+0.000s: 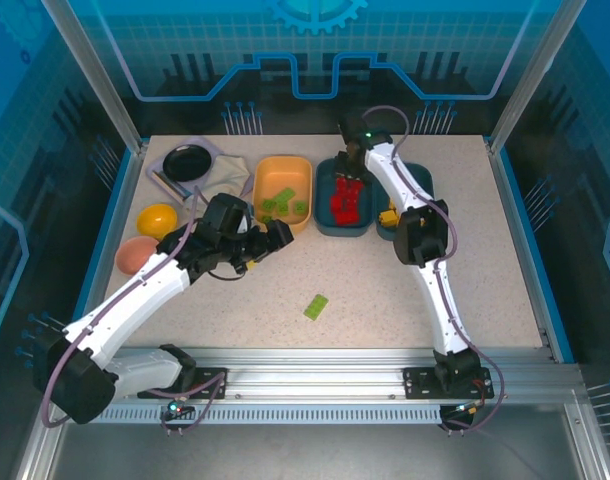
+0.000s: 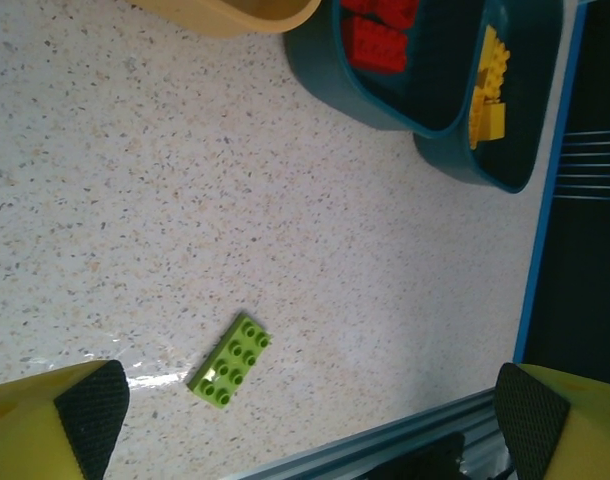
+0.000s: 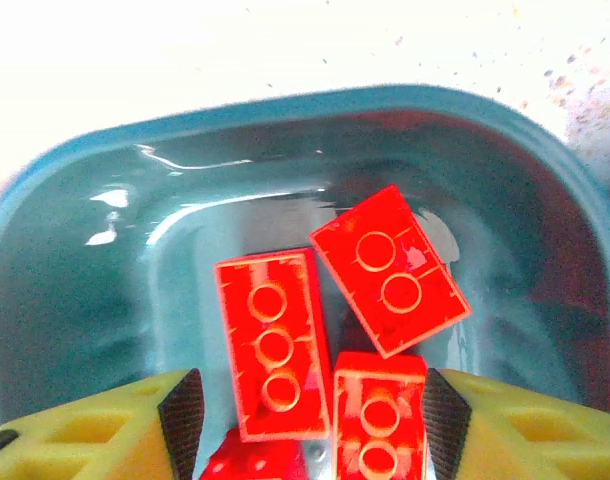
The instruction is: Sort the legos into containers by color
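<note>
Red bricks [image 3: 270,340] lie sorted under our spread right gripper [image 3: 305,405]; next, our spread left gripper [image 2: 310,410] must drop onto the lower-centre green brick [image 2: 231,360].

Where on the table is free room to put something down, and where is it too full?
The widest bare patch lies between the right arm and the table's right edge. A second lies between it and the left arm, around the loose green brick. Far and left sides are crowded: yellow-orange tray, two teal trays, black dish, two bowls.
</note>
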Controlling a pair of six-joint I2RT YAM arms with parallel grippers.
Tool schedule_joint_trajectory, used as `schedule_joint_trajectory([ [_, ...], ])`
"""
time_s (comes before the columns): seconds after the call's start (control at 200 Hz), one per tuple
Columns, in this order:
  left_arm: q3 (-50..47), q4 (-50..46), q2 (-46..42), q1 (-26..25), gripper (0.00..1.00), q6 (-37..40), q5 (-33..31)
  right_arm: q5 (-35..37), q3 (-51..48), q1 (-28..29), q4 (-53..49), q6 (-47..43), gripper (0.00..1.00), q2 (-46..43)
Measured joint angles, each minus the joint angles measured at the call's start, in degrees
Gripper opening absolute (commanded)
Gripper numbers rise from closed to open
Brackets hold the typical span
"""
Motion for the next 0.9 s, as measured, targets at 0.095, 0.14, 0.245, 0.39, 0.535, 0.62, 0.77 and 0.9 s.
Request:
schedule_joint_trajectory([
  [0.095, 1.53, -1.77, 2.71, -0.68, 0.92, 2.16, 0.13, 0.07, -4.09, 0.92, 0.33, 0.55, 0.56, -6.78],
  [0.14, 2.69, -2.67, 4.72, -1.53, 0.91, 3.37, 0.15, 0.15, -7.98, 1.57, 1.07, 0.81, 0.56, -11.65],
  [0.245, 4.83, -4.33, 9.55, -4.68, 0.86, 6.60, 0.09, 1.09, -23.15, 3.98, 5.11, 1.07, 0.56, -27.21],
  [0.39, 7.74, -6.91, 17.33, -10.40, 0.79, 12.33, -0.85, -0.37, -49.51, 8.37, 12.00, 1.62, 0.57, -50.10],
  [0.535, 11.43, -9.94, 26.01, -15.52, 0.76, 17.81, -3.58, -6.29, -76.04, 9.92, 16.13, 1.64, 0.59, -69.11],
  [0.62, 13.57, -11.82, 30.49, -18.49, 0.75, 20.31, -5.70, -10.73, -88.61, 11.04, 16.33, 1.84, 0.62, -78.27],
  [0.77, 16.61, -14.53, 36.22, -22.18, 0.71, 22.97, -7.96, -17.40, -100.91, 13.33, 14.49, 3.48, 0.63, -92.02],
  [0.9, 18.51, -16.48, 40.33, -23.21, 0.66, 23.47, -8.39, -19.50, -103.95, 13.97, 12.61, 5.29, 0.64, -100.69],
])
